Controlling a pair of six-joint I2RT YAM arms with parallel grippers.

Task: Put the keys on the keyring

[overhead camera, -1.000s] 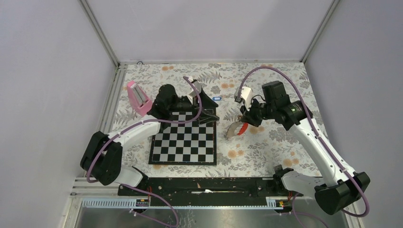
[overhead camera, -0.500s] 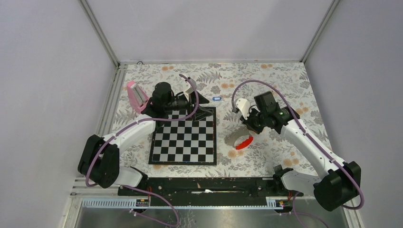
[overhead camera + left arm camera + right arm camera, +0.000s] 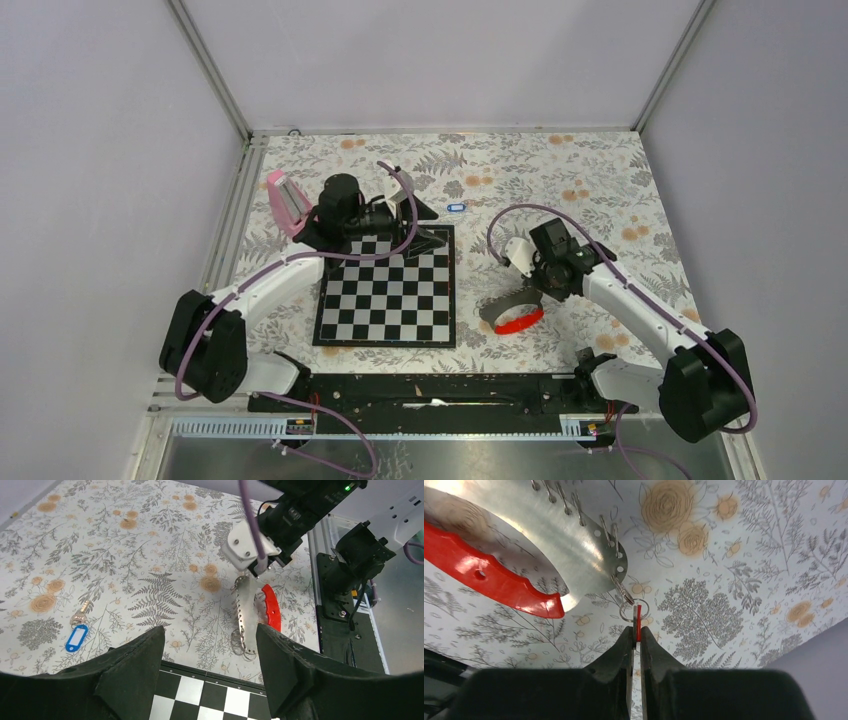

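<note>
The keyring (image 3: pixel 510 316) is a curved metal strip with a red strap, lying on the floral cloth right of the chessboard (image 3: pixel 352 300). In the right wrist view its metal strip (image 3: pixel 569 535) carries several small rings. My right gripper (image 3: pixel 636 631) is shut on the thin red tag of a key (image 3: pixel 638 620). That key's small ring (image 3: pixel 634 609) joins a loop at the strip's end. The blue-tagged key (image 3: pixel 456 208) lies alone on the cloth beyond the board. My left gripper (image 3: pixel 210 630) stands open over the board's far edge with nothing in it, facing the keyring (image 3: pixel 244 615) and the blue key (image 3: pixel 76 638).
A pink wedge block (image 3: pixel 285 203) stands left of the left arm. The chessboard (image 3: pixel 200 700) lies under the left gripper. The right arm's black base (image 3: pixel 350 575) and the rail sit behind the keyring in the left wrist view.
The right gripper has pulled back toward the near edge, taking the red key and the keyring with it. The left gripper has barely moved, staying over the board's far edge.
</note>
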